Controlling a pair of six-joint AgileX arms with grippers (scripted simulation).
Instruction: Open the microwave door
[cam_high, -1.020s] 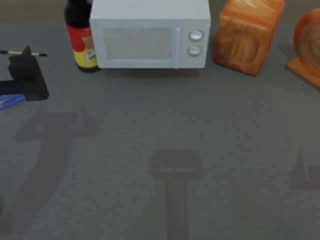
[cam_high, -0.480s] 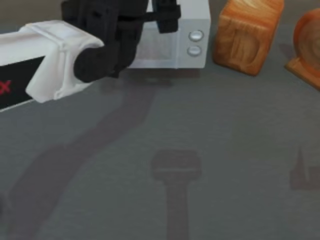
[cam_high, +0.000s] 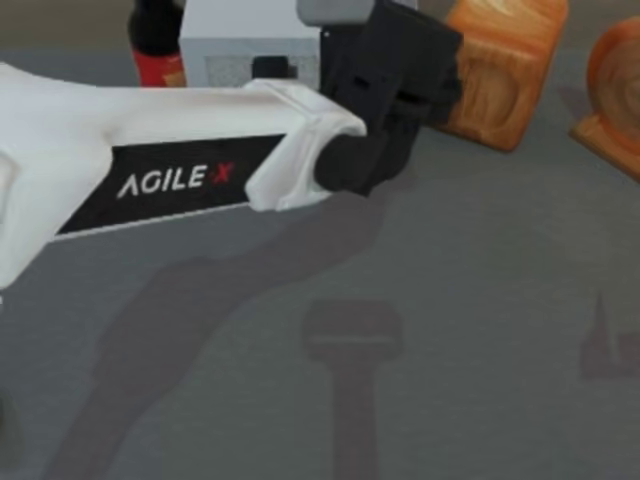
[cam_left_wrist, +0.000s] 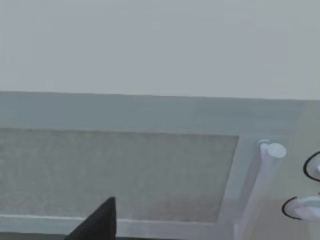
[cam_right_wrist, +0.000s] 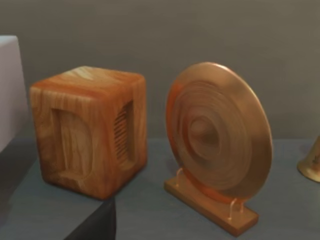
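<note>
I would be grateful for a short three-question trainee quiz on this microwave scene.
1. True or false: the microwave door is shut.
2. Which arm reaches across the microwave? A) left B) right
3. What stands just right of the microwave in the top view?

Key: 1 true, the door lies flush, its handle not pulled. 2 A, the left tool is at the front. 3 the orange wooden block.

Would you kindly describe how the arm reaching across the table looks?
The left arm has a smooth white shell with a black panel lettered "AGILE" in white and "X" in red. Its wrist and left gripper are matte black and blocky. No cables show.
</note>
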